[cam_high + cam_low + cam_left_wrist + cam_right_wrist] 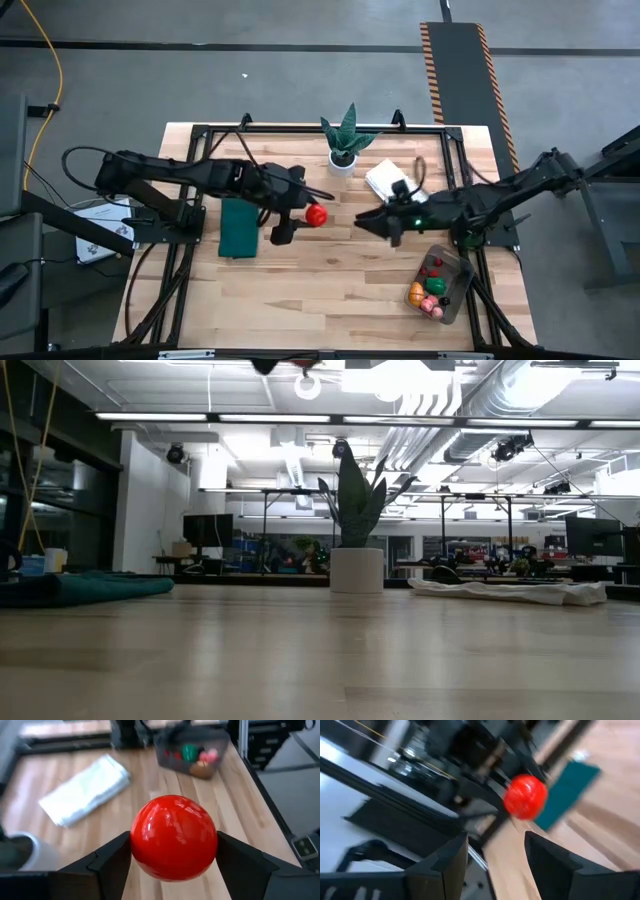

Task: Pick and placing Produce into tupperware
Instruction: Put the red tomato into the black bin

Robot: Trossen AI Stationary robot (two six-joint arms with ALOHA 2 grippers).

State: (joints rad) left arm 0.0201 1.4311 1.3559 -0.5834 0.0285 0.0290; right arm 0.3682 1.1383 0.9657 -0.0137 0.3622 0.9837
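Observation:
A glossy red ball of produce (173,837) sits between my left gripper's (173,851) fingers, above the middle of the table (316,214). In the low view only its underside shows, at the top edge (303,363). The clear tupperware (440,284) stands by the table's near right corner, with red, green, orange and pink produce inside (192,754). My right gripper (362,223) is open and empty, hovering just right of the ball and pointing at it (525,796). My left gripper pinches the red ball between its two fingers (112,862), one on each side of the ball's widest part (137,842). The fingers come slanting down from the table's left. The ball is lifted clear, well above the wood.
A flat dark green mat (239,227) lies under my left arm. A spiky plant in a white pot (343,152) stands at the far edge, and a folded white cloth (386,178) lies right of it. Bare wood (320,290) stretches along the near side.

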